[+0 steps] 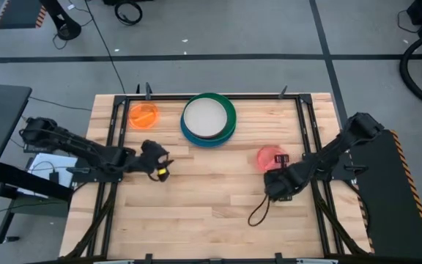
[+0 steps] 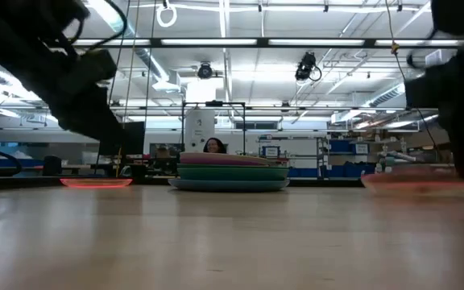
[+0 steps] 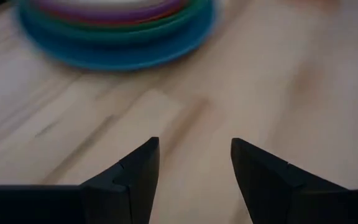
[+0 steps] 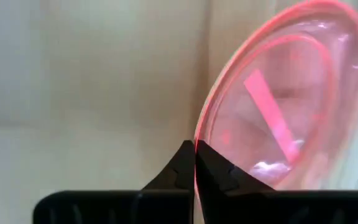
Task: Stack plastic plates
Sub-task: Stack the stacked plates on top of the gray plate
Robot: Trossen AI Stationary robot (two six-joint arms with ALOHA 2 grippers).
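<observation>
Pink plate [image 4: 278,106]: your right hand [image 4: 194,163] pinches its rim; your left hand [image 3: 194,168] hangs released near the stack [image 1: 208,119].

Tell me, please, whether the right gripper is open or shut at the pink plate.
Shut: the right gripper has its fingertips pinched on the pink plate's rim.
</observation>
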